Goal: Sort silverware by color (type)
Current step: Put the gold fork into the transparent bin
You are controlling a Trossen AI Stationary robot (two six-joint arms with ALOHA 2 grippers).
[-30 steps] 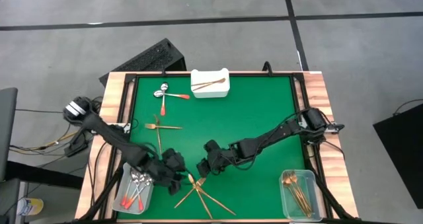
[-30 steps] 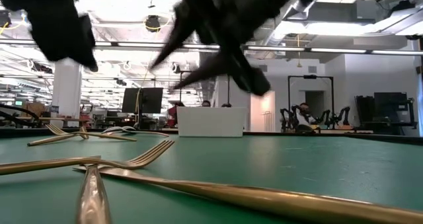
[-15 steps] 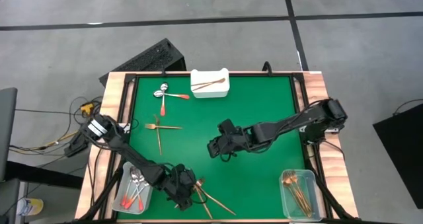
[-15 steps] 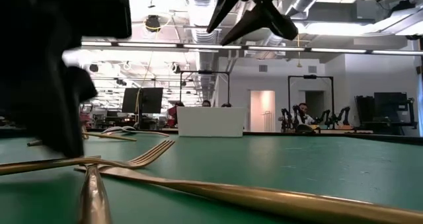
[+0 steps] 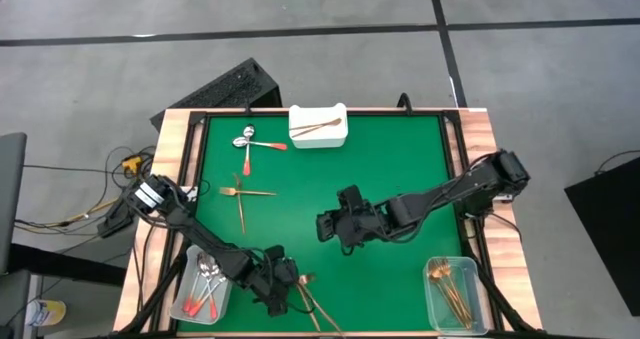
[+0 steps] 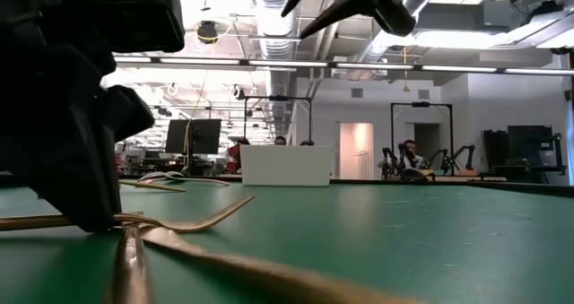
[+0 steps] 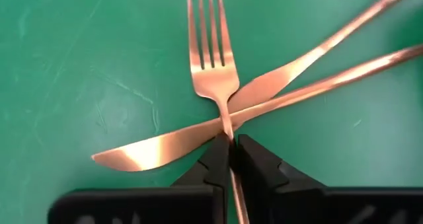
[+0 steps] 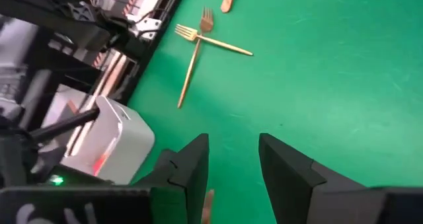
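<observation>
Three copper pieces lie crossed near the table's front edge: a fork [image 7: 206,65], a knife [image 7: 158,151] and a long handle [image 7: 344,69]. My left gripper [image 7: 230,141] is shut on the fork; in the high view it [image 5: 292,284] sits over this pile. My right gripper [image 8: 231,168] hangs open above the middle of the table [image 5: 335,225], touching nothing. Two gold forks [image 5: 241,194] lie crossed at the left, and two red-handled spoons [image 5: 247,142] lie farther back. My left gripper pinches the fork's handle [image 7: 228,128] just behind its head, between the two fingertips. The fingers lie along the handle, coming from its handle end. The fork lies over the knife, tines pointing away from the gripper; I cannot tell whether it is lifted off.
A white tray [image 5: 335,137] at the far edge holds one utensil. A clear bin [image 5: 222,297] at the front left holds red-handled spoons. Another clear bin [image 5: 472,271] at the front right holds gold pieces. A raised rim runs around the green mat.
My left gripper has come down onto the copper pile and has shut on the fork's handle. My right gripper has risen and pulled back from the pile toward the middle of the table, staying open.
</observation>
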